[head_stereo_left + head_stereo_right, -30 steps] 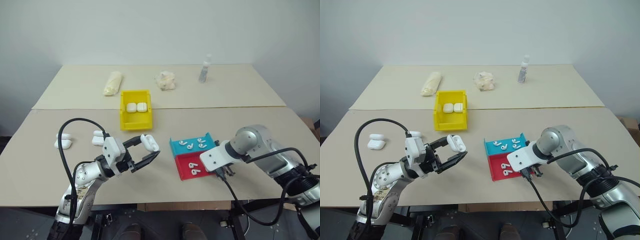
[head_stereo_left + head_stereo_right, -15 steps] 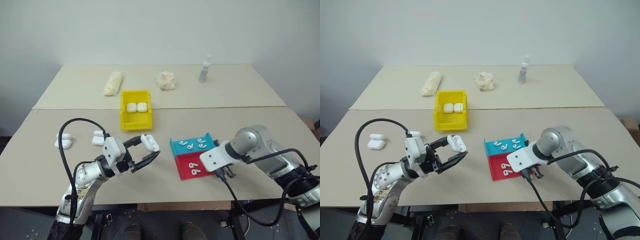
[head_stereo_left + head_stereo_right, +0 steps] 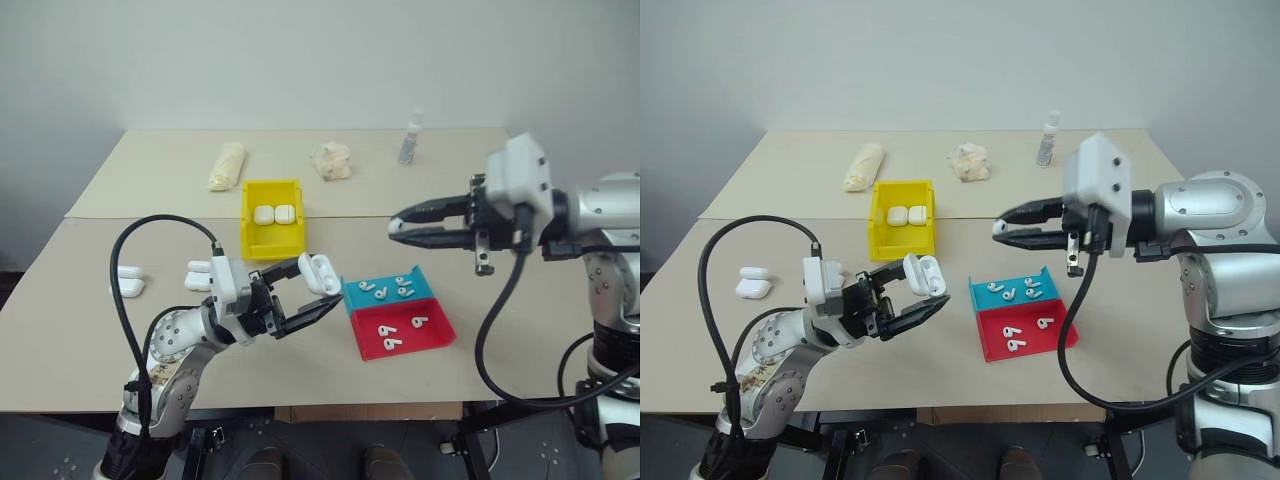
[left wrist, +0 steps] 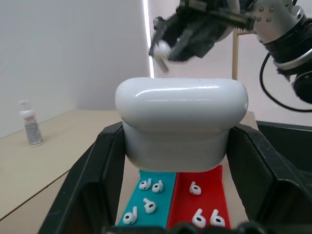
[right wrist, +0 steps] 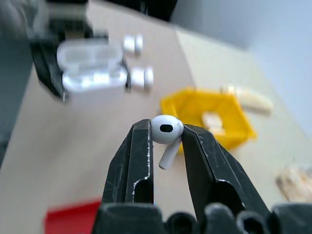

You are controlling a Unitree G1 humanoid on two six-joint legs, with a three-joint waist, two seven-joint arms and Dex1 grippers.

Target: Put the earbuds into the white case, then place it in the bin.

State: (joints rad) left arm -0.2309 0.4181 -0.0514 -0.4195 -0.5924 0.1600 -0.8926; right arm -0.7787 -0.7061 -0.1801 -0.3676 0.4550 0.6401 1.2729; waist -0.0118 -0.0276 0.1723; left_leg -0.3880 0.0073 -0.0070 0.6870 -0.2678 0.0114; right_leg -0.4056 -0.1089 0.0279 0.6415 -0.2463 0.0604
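Above the teal tray (image 3: 1012,291), our right gripper (image 3: 394,227) is pinched on one earbud (image 5: 165,132), bulb between the finger pads, stem hanging out of the grip. Fingers point roughly level toward our left side.

Left of the teal tray, our left gripper (image 3: 930,296) is clamped across the body of the white case (image 3: 926,274), lid hinged open, held off the table. Case long axis runs across the left fingers; its mouth seems to face up and toward the right arm, though we can't see into the wells.

Key relation: case sits lower than the earbud and to the left of it, well apart. Right arm is the one carrying, so we judge it must come down and left, stem first into a well.

Loose earbuds lie in the teal tray and in the red tray (image 3: 1035,335) just in front of it. The yellow bin (image 3: 900,232) is behind and left of the teal tray, two closed cases in it. Spare cases (image 3: 752,284) sit far left. Tan table (image 3: 1120,190), bottle (image 3: 1046,140) at the back, plain white wall.
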